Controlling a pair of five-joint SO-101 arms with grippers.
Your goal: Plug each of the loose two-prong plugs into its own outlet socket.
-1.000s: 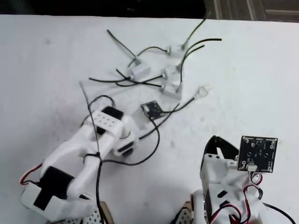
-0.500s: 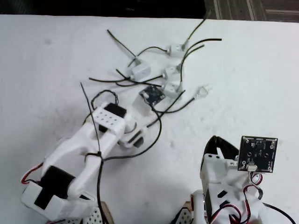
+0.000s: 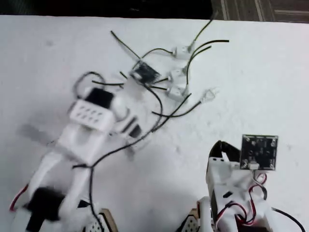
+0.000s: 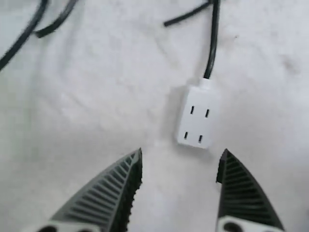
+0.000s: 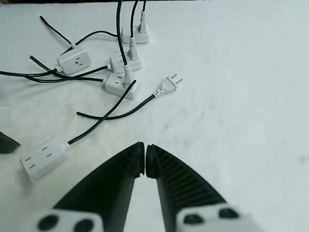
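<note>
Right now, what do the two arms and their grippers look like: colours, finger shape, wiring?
Both arms are white plastic. The left arm carries a black cable; the right arm has red and black wires and a dark square camera board. The left gripper and right gripper have black ribbed fingers tapering to points, on white bases.
</note>
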